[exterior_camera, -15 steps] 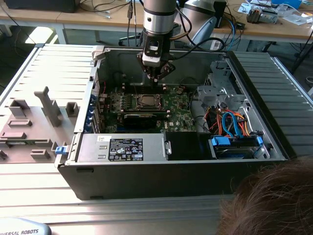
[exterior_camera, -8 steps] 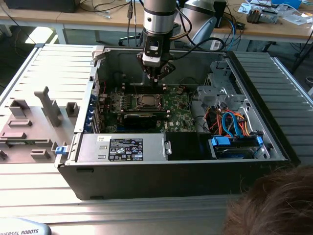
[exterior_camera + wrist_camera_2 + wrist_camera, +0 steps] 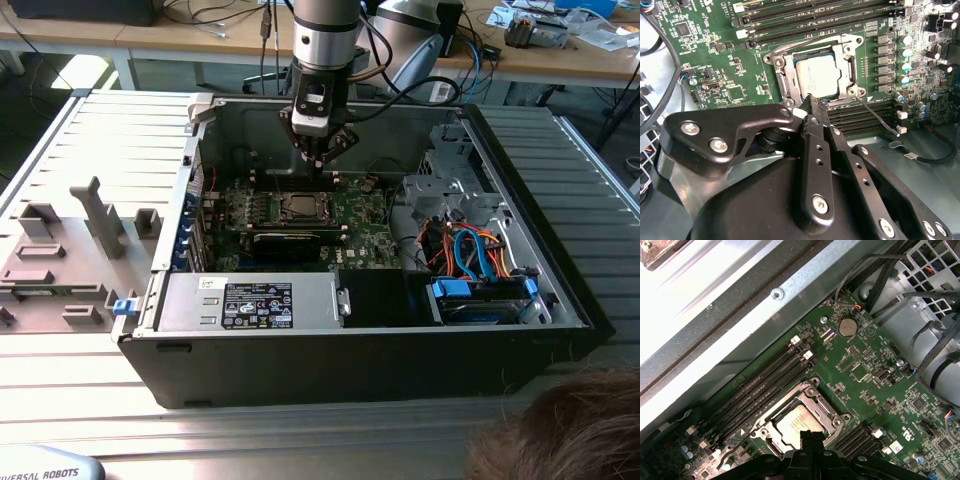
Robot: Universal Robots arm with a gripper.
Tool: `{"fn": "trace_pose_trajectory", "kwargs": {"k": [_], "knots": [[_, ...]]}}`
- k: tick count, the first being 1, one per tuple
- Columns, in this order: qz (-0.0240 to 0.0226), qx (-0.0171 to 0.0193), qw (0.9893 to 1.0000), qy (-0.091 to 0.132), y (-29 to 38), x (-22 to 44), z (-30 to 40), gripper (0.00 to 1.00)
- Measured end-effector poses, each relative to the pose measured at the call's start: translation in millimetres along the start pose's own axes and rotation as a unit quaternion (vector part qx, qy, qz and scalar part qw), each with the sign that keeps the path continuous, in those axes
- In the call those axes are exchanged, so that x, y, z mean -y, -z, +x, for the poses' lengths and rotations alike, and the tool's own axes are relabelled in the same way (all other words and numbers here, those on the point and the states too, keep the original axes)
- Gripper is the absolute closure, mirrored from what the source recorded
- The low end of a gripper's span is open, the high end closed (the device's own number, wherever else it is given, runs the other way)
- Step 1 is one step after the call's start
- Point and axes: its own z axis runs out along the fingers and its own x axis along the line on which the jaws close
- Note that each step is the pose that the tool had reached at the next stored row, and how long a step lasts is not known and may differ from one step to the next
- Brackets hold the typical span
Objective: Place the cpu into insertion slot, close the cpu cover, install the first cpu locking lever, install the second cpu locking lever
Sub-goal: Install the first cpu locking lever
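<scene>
Ribbed metal table (image 3: 110, 125) under open case (image 3: 350, 370), cpu (image 3: 815, 75) inside

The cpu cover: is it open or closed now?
Closed. In the second wrist view the cpu cover lies flat, framing the cpu, whose grey top shows through its square window.

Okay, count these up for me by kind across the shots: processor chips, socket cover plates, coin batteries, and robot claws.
cpu: 1
cpu cover: 1
coin battery: 1
claw: 1
Total: 4
</scene>
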Motion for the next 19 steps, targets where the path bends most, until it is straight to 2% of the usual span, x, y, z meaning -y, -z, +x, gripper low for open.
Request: {"fn": "trace_pose_trajectory", "kwargs": {"k": [19], "knots": [[-0.0002, 0.0002, 1.0000, 0.007, 0.0, 0.0, 0.0, 0.89]]}}
